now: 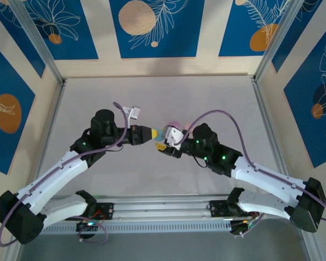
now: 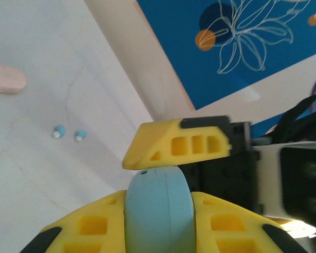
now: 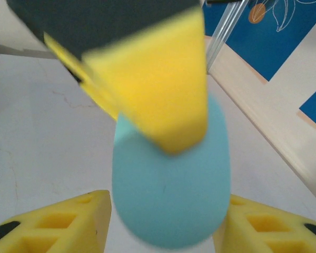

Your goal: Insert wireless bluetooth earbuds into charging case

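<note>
- Closest to the right wrist lens, and blurred, a yellow finger (image 3: 158,89) of the left gripper (image 1: 154,134) lies across the upper part of the light blue case (image 3: 171,205).
- The white table (image 1: 152,98) spreads under both arms, which meet near its middle, gripper tips almost touching.
- The left gripper is clamped on the light blue case. In its own wrist view the two yellow fingers press against either side of it.
- The right gripper (image 1: 162,141) is part open around that case. Its fingers flank the case on both sides.
- A peach-pink case (image 2: 5,79) lies flat on the table, well apart from the grippers.
- Two light blue earbuds (image 2: 59,131) – white-tipped, tiny – lie side by side on the bare table, outside any case, between the peach-pink case and the left gripper.
</note>
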You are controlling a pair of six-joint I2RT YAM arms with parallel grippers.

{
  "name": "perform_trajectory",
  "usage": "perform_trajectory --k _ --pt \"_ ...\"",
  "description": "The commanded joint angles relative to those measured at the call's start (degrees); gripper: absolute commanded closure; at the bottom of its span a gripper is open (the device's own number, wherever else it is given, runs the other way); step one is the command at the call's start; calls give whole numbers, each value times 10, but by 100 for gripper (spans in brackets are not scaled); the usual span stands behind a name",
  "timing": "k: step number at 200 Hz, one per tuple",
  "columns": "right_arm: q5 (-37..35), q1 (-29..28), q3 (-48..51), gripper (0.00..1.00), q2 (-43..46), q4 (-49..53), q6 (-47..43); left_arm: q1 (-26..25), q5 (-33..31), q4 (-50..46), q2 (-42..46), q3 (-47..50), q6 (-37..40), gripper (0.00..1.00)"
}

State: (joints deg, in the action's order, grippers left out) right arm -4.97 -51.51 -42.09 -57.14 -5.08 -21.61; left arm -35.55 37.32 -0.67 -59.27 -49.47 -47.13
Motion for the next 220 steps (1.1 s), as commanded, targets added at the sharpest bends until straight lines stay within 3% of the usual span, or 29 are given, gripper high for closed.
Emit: perform_trajectory --k 1,83,187,220 --pt "36 14 20 48 14 -45 -17 -3 -6 69 14 5 -67 90" --pt "88 32 4 49 19 -100 -5 -3 -1 61 13 6 -82 90" --pt "121 41 -14 57 -3 -126 6 -3 7 58 7 3 -87 90" --pt "130 43 -14 54 -5 -134 9 -3 4 55 6 3 -87 90"
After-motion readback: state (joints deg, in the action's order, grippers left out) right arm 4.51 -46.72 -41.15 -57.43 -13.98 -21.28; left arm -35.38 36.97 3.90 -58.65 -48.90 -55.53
